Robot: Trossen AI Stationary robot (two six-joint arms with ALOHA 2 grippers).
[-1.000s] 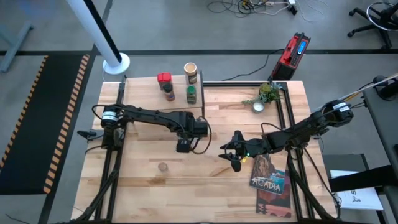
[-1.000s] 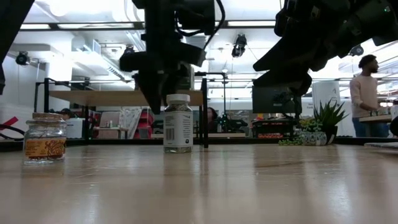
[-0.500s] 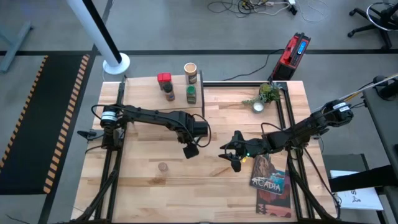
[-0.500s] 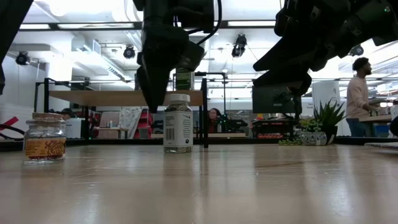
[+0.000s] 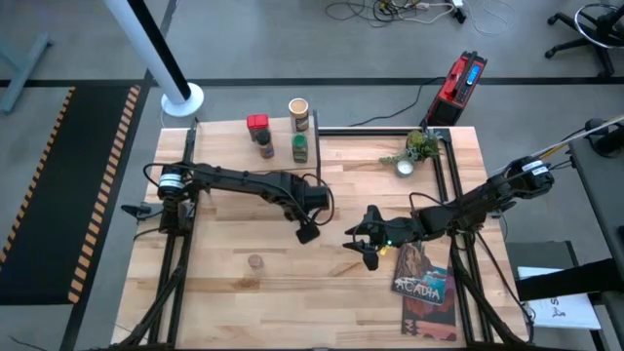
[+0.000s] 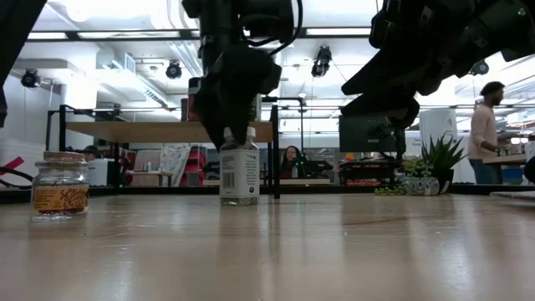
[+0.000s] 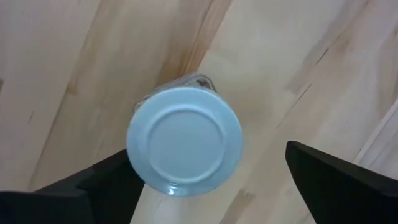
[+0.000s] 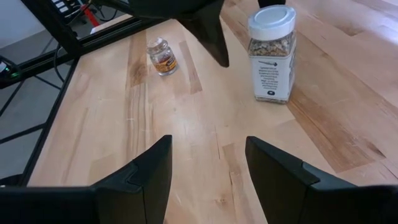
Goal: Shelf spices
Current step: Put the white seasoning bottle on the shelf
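Note:
A white-capped clear jar (image 8: 272,53) of spice stands upright on its base mid-table. My left gripper (image 5: 307,232) is open above it, pointing down. In the left wrist view the round white cap (image 7: 183,140) shows between the two fingers, and in the low view a fingertip (image 6: 226,125) reaches down to cap height. I see no touch. Four spices stand on the shelf (image 5: 229,146) at the far left: a red tin (image 5: 256,123), a tan canister (image 5: 298,107), a brown jar (image 5: 265,146) and a green-lidded jar (image 5: 300,148). My right gripper (image 5: 363,244) waits open to the jar's right.
A small cork-topped jar (image 5: 255,261) with an orange label stands near the table's front, left of centre. The "Acadia" book (image 5: 424,278) lies at the near right, beside my right arm. A potted plant (image 5: 417,148) stands at the far right. A person (image 6: 483,125) moves in the room behind.
My left gripper has moved toward the table's right edge and over the white-capped jar, so that its fingers now stand on either side of the cap. The jar has stayed in place.

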